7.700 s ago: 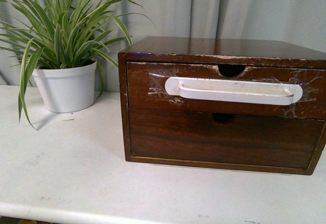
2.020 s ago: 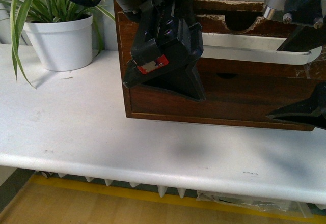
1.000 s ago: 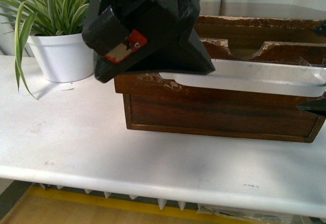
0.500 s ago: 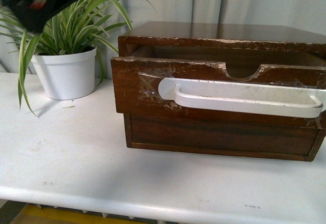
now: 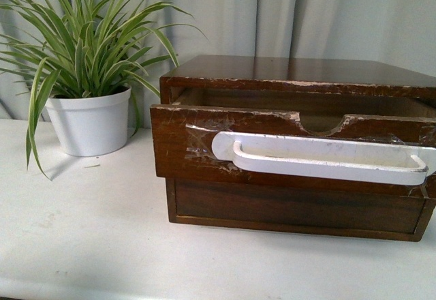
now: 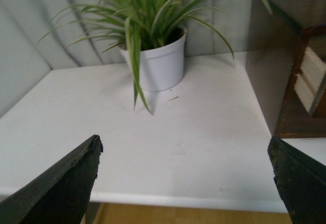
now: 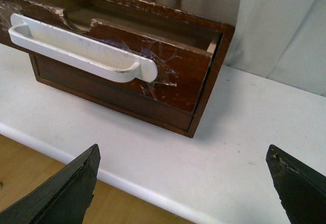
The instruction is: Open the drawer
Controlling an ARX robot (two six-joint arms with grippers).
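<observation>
The drawer (image 5: 197, 157), a dark brown front with chipped edges and a half-round notch, sticks out of its wooden cabinet (image 5: 300, 71). A long white handle (image 5: 320, 158) is taped across it. In the right wrist view the drawer (image 7: 178, 66) and its handle (image 7: 76, 48) lie ahead, well apart from my open right gripper (image 7: 183, 155). The left wrist view catches the cabinet side (image 6: 267, 76) at the edge, and my left gripper (image 6: 184, 145) stands open over the table rim, holding nothing. Neither arm shows in the front view.
A spider plant in a white pot (image 5: 88, 123) stands left of the cabinet, also in the left wrist view as the pot (image 6: 158, 66). A plain lower drawer front (image 5: 293, 208) sits under the pulled one. The white table (image 5: 82, 245) ends at a front edge (image 7: 142, 191).
The drawer, shut at first, now stands pulled out. Both arms, which were at the handle earlier, have drawn back out of the front view.
</observation>
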